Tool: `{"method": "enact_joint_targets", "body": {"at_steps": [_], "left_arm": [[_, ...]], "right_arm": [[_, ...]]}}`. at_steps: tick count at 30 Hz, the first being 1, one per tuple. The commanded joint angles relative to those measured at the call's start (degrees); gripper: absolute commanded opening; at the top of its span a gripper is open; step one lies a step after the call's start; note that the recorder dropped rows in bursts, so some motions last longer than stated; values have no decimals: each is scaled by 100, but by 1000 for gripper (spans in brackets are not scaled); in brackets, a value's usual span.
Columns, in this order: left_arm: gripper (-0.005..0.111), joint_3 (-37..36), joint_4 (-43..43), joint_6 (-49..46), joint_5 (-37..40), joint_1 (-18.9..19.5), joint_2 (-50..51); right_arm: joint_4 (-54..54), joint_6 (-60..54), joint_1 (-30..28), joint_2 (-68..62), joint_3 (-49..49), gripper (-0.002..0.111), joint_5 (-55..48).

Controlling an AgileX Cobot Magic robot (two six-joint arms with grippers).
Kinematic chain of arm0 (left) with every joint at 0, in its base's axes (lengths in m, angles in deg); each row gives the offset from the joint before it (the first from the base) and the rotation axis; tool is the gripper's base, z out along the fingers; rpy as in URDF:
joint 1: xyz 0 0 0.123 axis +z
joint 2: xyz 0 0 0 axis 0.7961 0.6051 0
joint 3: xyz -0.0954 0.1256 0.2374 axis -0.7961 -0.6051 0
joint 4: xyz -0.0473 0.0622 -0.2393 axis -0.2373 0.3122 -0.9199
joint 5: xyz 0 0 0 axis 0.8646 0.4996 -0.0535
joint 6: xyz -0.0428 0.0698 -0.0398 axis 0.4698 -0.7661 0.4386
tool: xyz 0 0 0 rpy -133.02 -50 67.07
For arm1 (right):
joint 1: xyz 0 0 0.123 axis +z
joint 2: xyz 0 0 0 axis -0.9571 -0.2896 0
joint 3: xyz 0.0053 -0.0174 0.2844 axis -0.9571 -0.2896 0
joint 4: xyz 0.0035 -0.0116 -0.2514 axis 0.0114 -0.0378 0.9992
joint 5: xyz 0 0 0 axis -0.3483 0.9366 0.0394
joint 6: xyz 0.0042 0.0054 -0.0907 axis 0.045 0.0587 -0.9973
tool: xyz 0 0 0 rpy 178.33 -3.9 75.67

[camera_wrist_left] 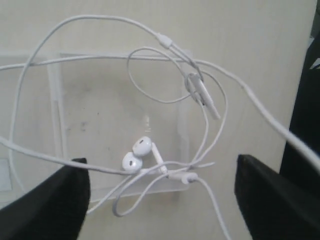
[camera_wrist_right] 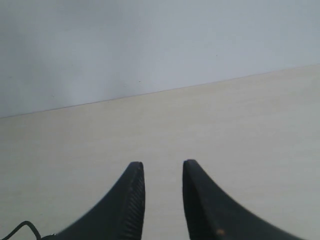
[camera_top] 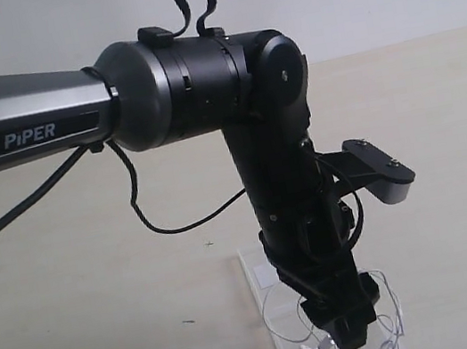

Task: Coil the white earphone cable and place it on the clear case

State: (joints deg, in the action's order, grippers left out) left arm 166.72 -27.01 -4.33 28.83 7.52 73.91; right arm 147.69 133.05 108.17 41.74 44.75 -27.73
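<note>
The white earphone cable (camera_wrist_left: 100,17) lies in loose overlapping loops on and around the clear case (camera_wrist_left: 100,100). Its two earbuds (camera_wrist_left: 137,152) rest side by side on the case, and the inline remote (camera_wrist_left: 202,92) sits near the case's edge. My left gripper (camera_wrist_left: 160,162) hangs open just above them, one finger on each side of the tangle, holding nothing. In the exterior view the left gripper (camera_top: 343,331) stands over the case (camera_top: 255,270), with cable loops (camera_top: 386,292) showing around it. My right gripper (camera_wrist_right: 163,165) is mostly closed over bare table, away from the cable.
The left arm's black forearm (camera_top: 198,77) and its thin black cable (camera_top: 146,217) cross the middle of the exterior view. The beige tabletop (camera_top: 75,302) stretches back to a pale wall (camera_wrist_right: 150,40). Part of the case is hidden behind the left arm.
</note>
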Motion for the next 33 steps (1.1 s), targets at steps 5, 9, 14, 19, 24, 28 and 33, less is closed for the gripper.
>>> {"method": "enact_joint_targets", "body": {"at_steps": [5,9,14,19,24,28,33], "left_arm": [[24,31,8,74,8,11,-51],[28,31,58,136,8,11,-51],[71,31,97,136,8,11,-51],[86,31,266,136,8,11,-51],[82,31,276,136,8,11,-51],[82,31,341,122,8,11,-51],[82,31,354,122,8,11,-51]], "right_arm": [[60,0,-34,-10,-31,27,67],[60,0,-34,-10,-31,27,67],[17,-17,-34,-10,-31,27,107],[-345,-312,-34,-10,-31,27,120],[-1328,-1246,-34,-10,-31,27,132],[-3454,-3157,-34,-26,-31,25,55],[-5367,-4687,-34,-36,-31,21,-621]]}}
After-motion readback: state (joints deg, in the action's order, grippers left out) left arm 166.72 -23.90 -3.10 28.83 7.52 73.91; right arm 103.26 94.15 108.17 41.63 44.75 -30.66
